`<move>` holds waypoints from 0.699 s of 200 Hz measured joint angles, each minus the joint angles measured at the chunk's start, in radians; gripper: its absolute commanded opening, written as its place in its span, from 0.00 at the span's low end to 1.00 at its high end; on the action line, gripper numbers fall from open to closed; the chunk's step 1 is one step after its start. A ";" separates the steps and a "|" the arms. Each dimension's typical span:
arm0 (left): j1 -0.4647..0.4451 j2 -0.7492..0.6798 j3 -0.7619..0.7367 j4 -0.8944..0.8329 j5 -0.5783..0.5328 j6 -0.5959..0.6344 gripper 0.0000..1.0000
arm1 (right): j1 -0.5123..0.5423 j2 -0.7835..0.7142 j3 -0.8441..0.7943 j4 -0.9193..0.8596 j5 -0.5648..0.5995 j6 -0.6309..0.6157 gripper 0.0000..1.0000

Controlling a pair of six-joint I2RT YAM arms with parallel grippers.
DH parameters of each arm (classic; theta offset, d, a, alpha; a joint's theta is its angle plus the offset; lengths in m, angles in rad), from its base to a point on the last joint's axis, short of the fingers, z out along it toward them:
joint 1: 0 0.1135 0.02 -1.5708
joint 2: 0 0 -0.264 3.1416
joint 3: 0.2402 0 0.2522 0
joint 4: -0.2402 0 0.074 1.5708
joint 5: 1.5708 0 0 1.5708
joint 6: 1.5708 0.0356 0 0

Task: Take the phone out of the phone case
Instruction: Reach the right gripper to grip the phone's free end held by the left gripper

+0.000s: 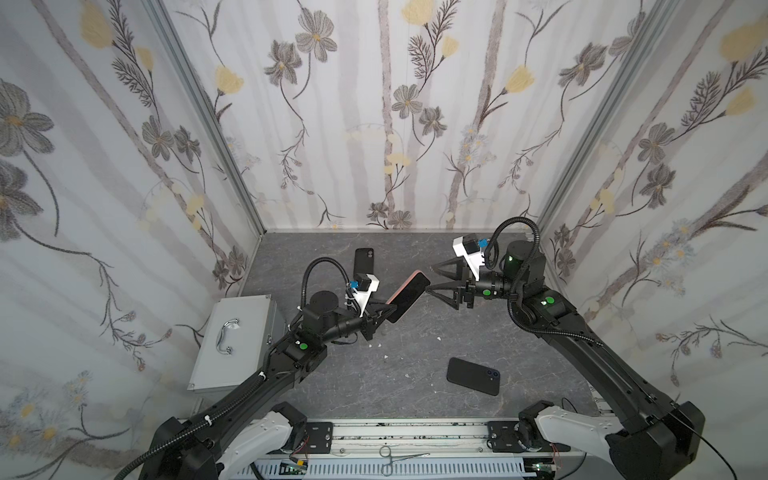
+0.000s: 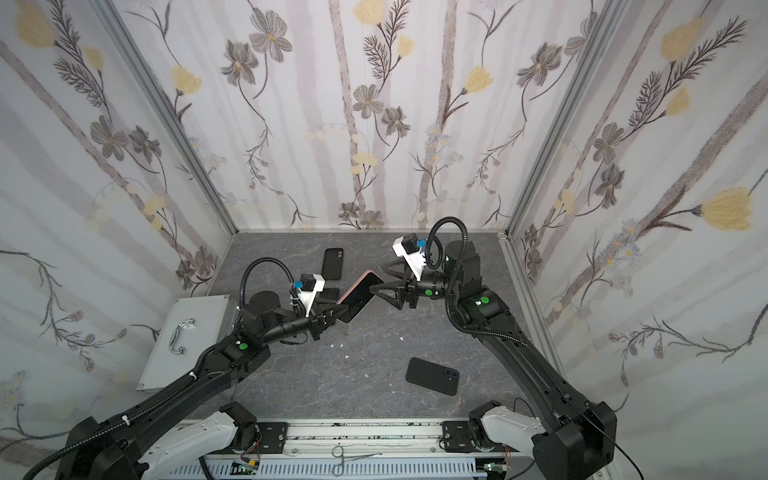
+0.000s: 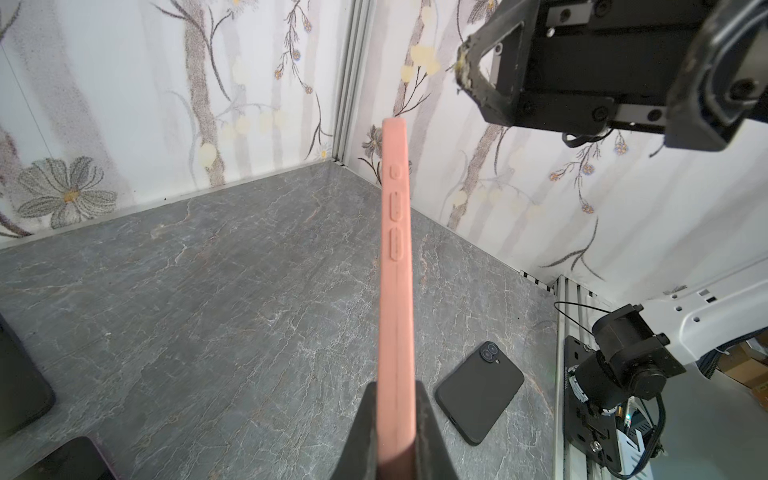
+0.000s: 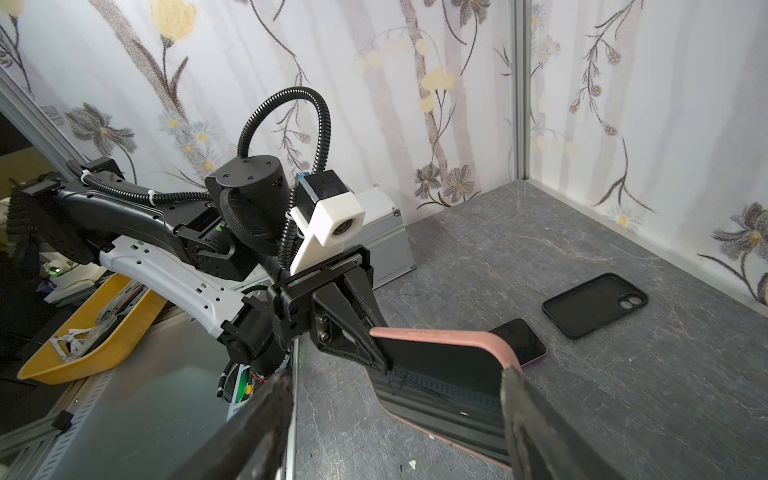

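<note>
Case point(image 3: 395, 270) clamped by left end effector point(image 3: 395, 386), right end effector point(image 1: 430, 277) apart, tray point(image 4: 91, 332) right-wrist only.

Pink phone case point(image 3: 397, 291): near end was hidden inside left tool point(image 3: 397, 386), cut by frame edge.
Right tool point(image 4: 397, 372): tips were blurred, cut off.
Dark phone point(image 4: 521, 338) beyond left tool: lay partly hidden behind that case.
White specks point(image 1: 386, 356) near left tool: too small to identify.

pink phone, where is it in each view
In a top view: pink phone mid-table, lifted, tilted.
In a top view: pink phone slightly further left.
Left wrist: pink phone edge-on up the centre.
Right wrist: pink phone lower middle, screen showing.
Shared landmark: left gripper shut on its end, in all four.
</note>
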 measured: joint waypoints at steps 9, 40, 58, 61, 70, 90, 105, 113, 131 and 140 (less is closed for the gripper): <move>0.000 -0.006 -0.003 0.005 0.009 0.003 0.00 | -0.002 0.005 0.000 -0.002 0.001 0.006 0.73; 0.000 -0.016 -0.013 0.035 0.053 0.005 0.00 | -0.025 0.016 0.000 -0.003 0.010 0.034 0.71; 0.000 -0.014 -0.016 0.049 0.090 0.006 0.00 | -0.043 0.027 0.001 -0.003 0.006 0.041 0.70; 0.000 -0.013 -0.016 0.051 0.098 0.006 0.00 | -0.045 0.029 0.002 -0.003 0.003 0.041 0.70; 0.000 -0.006 -0.016 0.060 0.120 0.006 0.00 | -0.053 0.035 0.003 -0.003 -0.010 0.043 0.69; 0.000 0.010 -0.014 0.074 0.168 0.006 0.00 | -0.062 0.050 0.005 -0.002 -0.060 0.060 0.64; 0.000 0.018 -0.014 0.080 0.192 0.006 0.00 | -0.063 0.061 0.005 -0.002 -0.108 0.071 0.61; 0.000 0.019 -0.014 0.087 0.201 0.006 0.00 | -0.063 0.065 0.005 -0.002 -0.129 0.076 0.59; 0.001 0.019 -0.014 0.096 0.215 0.006 0.00 | -0.063 0.071 0.005 -0.002 -0.168 0.081 0.53; 0.002 0.020 -0.013 0.100 0.218 0.006 0.00 | -0.063 0.076 0.005 -0.002 -0.178 0.085 0.49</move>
